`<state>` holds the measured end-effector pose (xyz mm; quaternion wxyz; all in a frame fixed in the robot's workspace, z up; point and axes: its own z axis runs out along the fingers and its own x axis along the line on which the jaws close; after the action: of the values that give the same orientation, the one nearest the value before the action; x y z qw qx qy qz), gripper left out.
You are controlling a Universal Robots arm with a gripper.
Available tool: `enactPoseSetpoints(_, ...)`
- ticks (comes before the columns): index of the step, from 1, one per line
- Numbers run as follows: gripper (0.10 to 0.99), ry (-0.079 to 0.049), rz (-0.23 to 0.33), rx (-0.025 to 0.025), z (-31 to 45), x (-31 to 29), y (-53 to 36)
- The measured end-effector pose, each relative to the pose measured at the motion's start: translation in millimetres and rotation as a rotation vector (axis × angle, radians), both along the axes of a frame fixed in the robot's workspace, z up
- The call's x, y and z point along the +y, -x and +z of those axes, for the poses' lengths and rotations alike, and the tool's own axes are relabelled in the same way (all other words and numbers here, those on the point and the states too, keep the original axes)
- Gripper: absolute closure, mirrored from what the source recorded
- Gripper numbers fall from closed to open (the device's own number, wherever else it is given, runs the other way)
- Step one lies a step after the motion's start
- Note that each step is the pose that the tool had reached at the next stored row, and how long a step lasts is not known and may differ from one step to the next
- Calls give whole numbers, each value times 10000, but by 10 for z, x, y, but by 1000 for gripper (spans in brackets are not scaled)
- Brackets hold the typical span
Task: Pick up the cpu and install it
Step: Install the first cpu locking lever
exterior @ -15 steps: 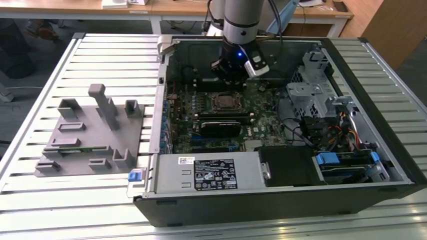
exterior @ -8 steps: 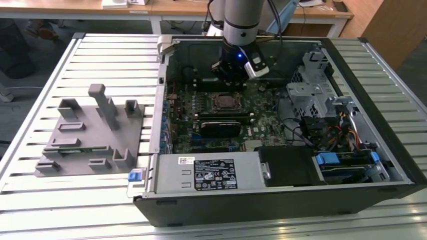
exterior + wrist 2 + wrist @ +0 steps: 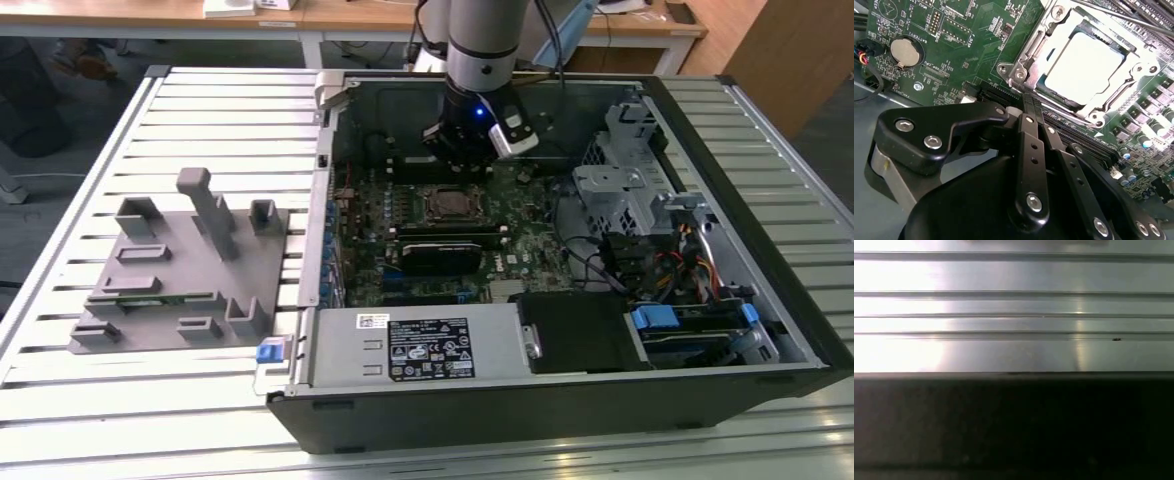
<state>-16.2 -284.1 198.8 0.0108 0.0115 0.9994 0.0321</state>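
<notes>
Standing on the slatted metal table [image 3: 160,400], toward the exterior view's left, was the grey holder [image 3: 180,265] with its upright pegs, set outside the open computer case [image 3: 561,400], presumably so parts could be lifted off it without reaching among the boards. I saw no chip left on it, though small things there were hard to make out.

Beside it, the case lay on its side with the motherboard [image 3: 400,215] facing up, which put the socket [image 3: 1079,70] flat under the arm. The cpu [image 3: 1082,66] sat in that socket: in the second wrist view its silvery-white top lay square inside the metal frame, level as far as I could judge. The frame seemed to be resting around it, but whether it was latched down I could not tell.

Farthest back, the gripper [image 3: 470,140] hung over the far side of the board, just beyond the socket and clear of the chip. Its black linkage [image 3: 1029,165] was drawn together in the second wrist view, and the gripper was shut. It appeared to hold nothing.
</notes>
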Motion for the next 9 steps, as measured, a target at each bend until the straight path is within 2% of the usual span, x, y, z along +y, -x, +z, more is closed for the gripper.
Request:
enactPoseSetpoints(6, 980, -4, 0, 0, -16, 1, 0)
enactPoseSetpoints(9, 980, -8, 0, -2, 27, 1, -1)
